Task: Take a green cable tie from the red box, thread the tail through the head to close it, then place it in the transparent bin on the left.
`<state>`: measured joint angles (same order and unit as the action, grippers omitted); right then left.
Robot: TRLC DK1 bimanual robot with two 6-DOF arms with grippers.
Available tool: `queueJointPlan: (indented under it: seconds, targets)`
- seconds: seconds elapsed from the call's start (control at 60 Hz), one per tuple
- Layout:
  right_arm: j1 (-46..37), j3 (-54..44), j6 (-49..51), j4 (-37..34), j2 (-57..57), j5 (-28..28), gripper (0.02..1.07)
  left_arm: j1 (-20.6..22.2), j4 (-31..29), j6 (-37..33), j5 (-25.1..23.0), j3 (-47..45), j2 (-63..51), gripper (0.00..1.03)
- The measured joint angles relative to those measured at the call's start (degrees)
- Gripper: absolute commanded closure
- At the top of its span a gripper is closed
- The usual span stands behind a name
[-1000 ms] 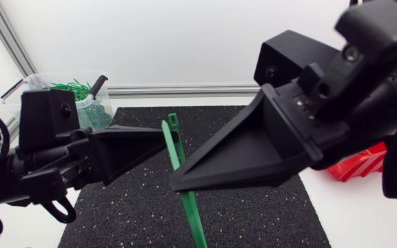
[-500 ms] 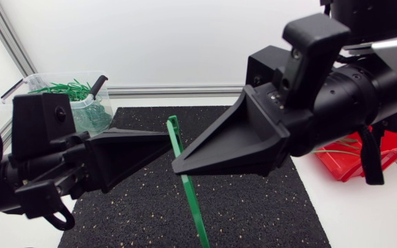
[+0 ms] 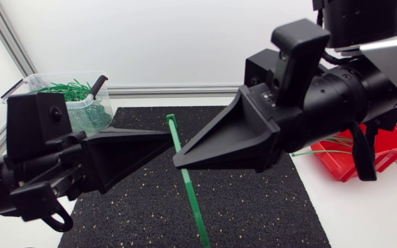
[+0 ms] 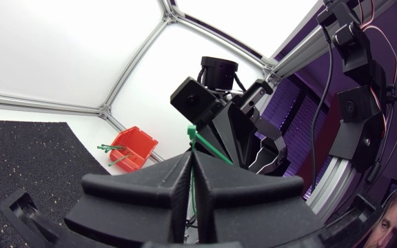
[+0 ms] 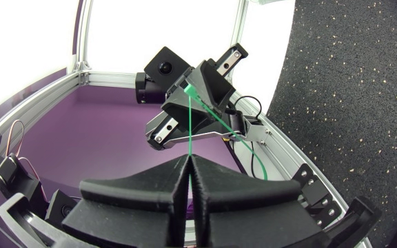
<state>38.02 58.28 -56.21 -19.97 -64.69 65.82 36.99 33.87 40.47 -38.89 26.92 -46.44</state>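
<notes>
A green cable tie (image 3: 194,205) stands nearly upright above the black mat (image 3: 253,207), bent into a loop between my two grippers. My left gripper (image 3: 170,140) is shut on it near its upper end. My right gripper (image 3: 177,164) is shut on it just below, tip to tip with the left. In the left wrist view the tie (image 4: 192,132) rises from the shut left gripper (image 4: 190,160). From the shut right gripper (image 5: 187,162) in the right wrist view, the tie (image 5: 189,127) runs ahead to the left gripper (image 5: 196,91). The red box (image 3: 374,153) holds a few green ties.
The transparent bin (image 3: 88,114) stands at the back left corner with several green ties in it. The red box (image 4: 132,147) sits off the mat's right edge. An aluminium frame rail (image 3: 178,90) runs along the back of the table.
My right arm has turned at the wrist and pulled back, uncovering more of the red box. The tie's top, which showed two strands, now shows one. Both grippers stay shut.
</notes>
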Motion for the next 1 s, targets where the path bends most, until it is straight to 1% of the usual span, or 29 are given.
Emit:
queueJointPlan:
  seconds: [0.417,0.5,0.667,0.733,1.0]
  targets:
    - [-0.6,0.0,0.0,0.0,-0.3,0.4,1.01,1.0,-0.7,-0.7,0.5,0.0,0.5,0.99]
    - [-0.6,0.0,0.0,0.1,-0.3,0.6,1.01,1.8,-1.1,-2.5,1.7,0.0,0.7,0.99]
    - [-0.7,0.0,0.0,0.3,-0.3,0.8,1.01,5.7,-3.3,-7.7,5.8,-1.4,2.4,0.99]
    - [-1.0,0.0,-0.2,0.3,-0.4,0.8,1.01,6.9,-3.8,-9.9,6.6,-1.9,3.1,0.99]
    - [-1.1,0.0,-0.9,0.4,-0.7,0.4,1.01,7.9,-5.3,-18.4,10.5,-1.9,4.1,0.99]
